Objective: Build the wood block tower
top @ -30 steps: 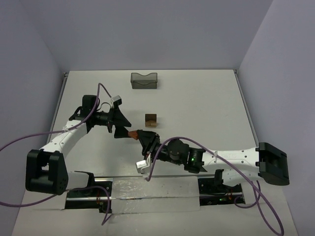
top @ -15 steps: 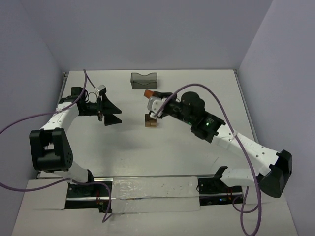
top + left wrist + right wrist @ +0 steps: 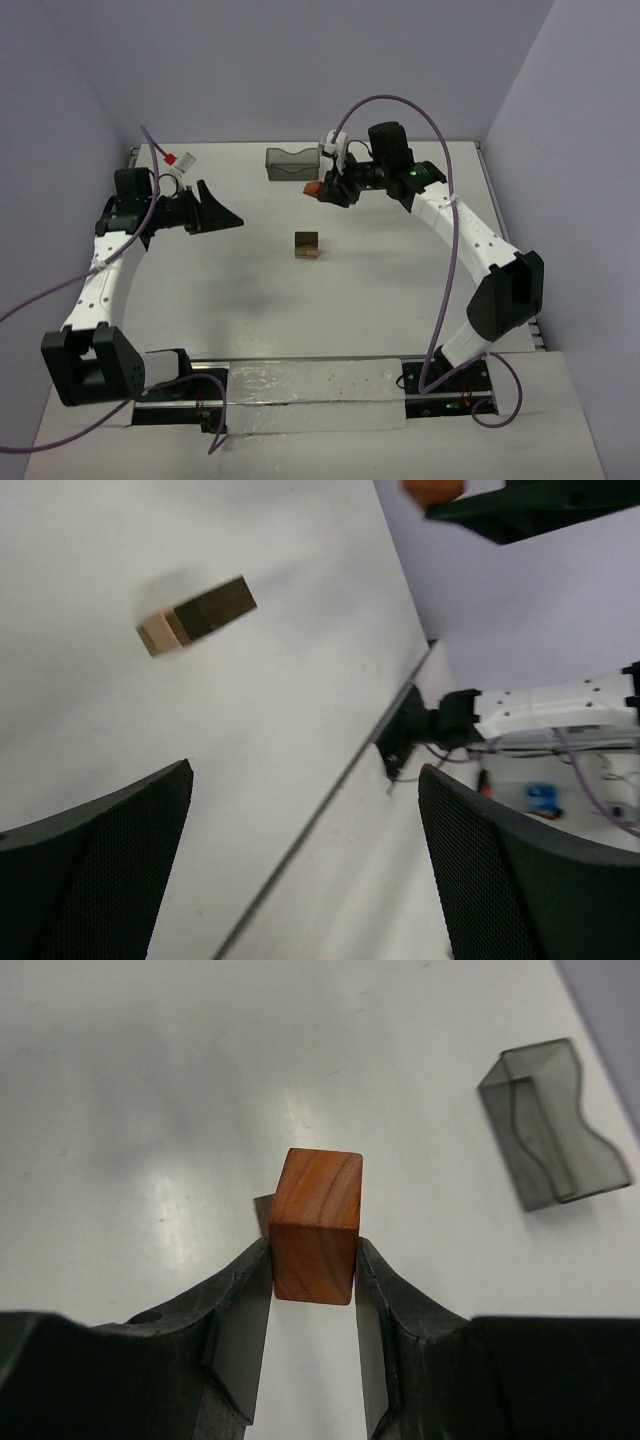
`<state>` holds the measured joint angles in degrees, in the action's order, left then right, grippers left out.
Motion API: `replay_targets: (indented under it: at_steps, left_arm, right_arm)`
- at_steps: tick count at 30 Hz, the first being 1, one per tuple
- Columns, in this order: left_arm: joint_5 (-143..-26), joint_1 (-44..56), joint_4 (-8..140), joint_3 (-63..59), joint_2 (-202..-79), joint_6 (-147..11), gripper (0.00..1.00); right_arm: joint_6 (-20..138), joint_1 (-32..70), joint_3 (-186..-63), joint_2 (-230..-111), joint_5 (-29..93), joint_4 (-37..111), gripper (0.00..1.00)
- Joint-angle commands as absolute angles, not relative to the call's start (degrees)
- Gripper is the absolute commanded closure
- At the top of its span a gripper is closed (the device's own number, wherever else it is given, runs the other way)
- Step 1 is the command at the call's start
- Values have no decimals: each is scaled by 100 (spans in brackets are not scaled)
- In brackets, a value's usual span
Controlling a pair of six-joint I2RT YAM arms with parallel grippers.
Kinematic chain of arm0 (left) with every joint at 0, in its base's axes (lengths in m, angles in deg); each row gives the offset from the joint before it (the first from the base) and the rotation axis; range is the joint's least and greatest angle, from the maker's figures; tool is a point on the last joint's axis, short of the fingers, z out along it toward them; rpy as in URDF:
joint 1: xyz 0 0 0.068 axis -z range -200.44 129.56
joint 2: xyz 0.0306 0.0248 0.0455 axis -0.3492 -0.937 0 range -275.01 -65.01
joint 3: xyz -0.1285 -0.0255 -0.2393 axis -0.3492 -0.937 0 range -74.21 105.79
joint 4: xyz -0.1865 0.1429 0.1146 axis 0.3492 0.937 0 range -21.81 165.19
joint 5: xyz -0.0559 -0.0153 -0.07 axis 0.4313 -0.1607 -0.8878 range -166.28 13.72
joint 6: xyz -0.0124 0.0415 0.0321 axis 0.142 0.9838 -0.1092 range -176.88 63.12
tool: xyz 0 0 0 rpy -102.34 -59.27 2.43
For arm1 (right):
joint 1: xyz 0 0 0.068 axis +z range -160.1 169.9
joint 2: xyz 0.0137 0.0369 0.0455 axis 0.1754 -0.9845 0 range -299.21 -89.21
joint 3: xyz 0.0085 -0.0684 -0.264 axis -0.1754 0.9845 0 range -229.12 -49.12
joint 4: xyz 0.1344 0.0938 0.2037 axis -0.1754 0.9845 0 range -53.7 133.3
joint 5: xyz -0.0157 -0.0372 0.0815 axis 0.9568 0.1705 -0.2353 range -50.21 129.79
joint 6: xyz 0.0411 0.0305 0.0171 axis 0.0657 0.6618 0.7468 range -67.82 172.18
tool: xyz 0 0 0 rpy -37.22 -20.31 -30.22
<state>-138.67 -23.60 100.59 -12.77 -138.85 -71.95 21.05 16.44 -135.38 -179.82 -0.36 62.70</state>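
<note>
A small stack of wood blocks (image 3: 308, 245), tan with a dark brown part, stands mid-table; it also shows in the left wrist view (image 3: 196, 615). My right gripper (image 3: 322, 190) is shut on a reddish-brown block (image 3: 315, 1223) and holds it above the table, behind the stack and near the bin. The block also shows as an orange spot in the top view (image 3: 312, 188). My left gripper (image 3: 228, 215) is open and empty, well to the left of the stack, its fingers (image 3: 95, 860) wide apart.
A dark translucent rectangular bin (image 3: 292, 163) stands at the back centre, close to my right gripper; it also shows in the right wrist view (image 3: 552, 1130). Walls close the table at the back and sides. Purple cables loop over both arms.
My right gripper has carried the reddish-brown block up and back, from near the stack toward the bin. My left arm has drawn back to the left.
</note>
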Motion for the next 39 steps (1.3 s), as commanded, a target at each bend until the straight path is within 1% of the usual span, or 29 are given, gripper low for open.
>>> replay_targets:
  at_steps: [1, 5, 9, 11, 14, 22, 32, 39]
  left_arm:
    - [-12930, -2387, 8911, -1356, -13425, -7393, 1]
    - [-12593, -2387, 8924, -1330, -13422, -7306, 1]
    - [-12794, -2387, 9077, -1217, -13633, -6849, 1]
    - [-13090, -2387, 9416, -973, -13924, -6354, 1]
    - [-13104, -2387, 9816, -777, -14147, -6058, 1]
    - [-12930, -2387, 9784, -819, -14100, -6096, 1]
    - [-13024, -2395, 9737, -706, -14279, -6189, 1]
    - [-13077, -2387, 9675, -735, -14323, -6242, 1]
  right_arm:
    - [2674, 1612, -13492, -17971, -770, 6365, 100]
    - [2667, 1605, -12975, -17875, -765, 5930, 100]
    - [2301, 1591, -12592, -17847, -1105, 5674, 99]
    - [2054, 1582, -12658, -18063, -1330, 5893, 99]
    - [1635, 1582, -12671, -18202, -1487, 6044, 99]
    - [424, 1609, -12697, -18412, -1068, 6494, 98]
    - [147, 1740, -12805, -18686, -794, 6663, 98]
    - [-18, 1826, -12816, -18811, -732, 6704, 95]
